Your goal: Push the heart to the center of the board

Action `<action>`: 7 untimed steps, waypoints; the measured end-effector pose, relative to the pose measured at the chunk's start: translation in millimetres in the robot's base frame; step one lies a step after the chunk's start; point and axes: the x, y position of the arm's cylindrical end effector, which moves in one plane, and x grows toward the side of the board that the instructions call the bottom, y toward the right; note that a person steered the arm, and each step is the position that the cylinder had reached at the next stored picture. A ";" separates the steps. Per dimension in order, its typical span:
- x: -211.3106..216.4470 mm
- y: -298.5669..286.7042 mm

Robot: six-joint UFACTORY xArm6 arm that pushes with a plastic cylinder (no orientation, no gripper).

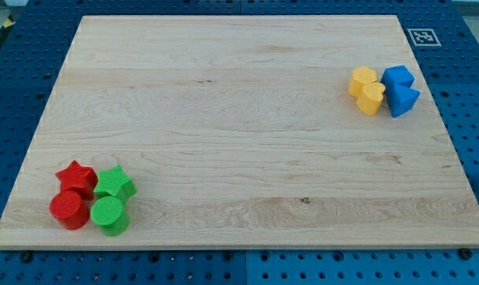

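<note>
Nowhere on the board does my tip show, so I cannot tell where it stands against the blocks or whether it touches anything.

Over at the view's upper right sits the yellow heart (371, 98), pressed up against three neighbours. Just above and to its left is a yellow block (362, 80), its shape hard to make out, touching the heart. On the heart's right, a blue block (398, 77) sits on top and a blue triangle-like block (403, 100) below it, both snug against the yellow pair.

Well apart, down at the view's lower left, a second huddle: a red star (76, 176) above a red cylinder (68, 210), and beside them a green star (115, 184) above a green cylinder (109, 215), all four touching.

The wooden board (239, 134) lies on a blue pegboard table (469, 95), with a small black-and-white marker (423, 36) at the board's top right corner.
</note>
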 end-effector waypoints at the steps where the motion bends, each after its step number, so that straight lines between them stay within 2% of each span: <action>1: -29.9 -0.9; 2: -75.8 -0.9; 3: -94.3 -6.8; 5: -98.7 -90.8; 7: -104.0 -46.4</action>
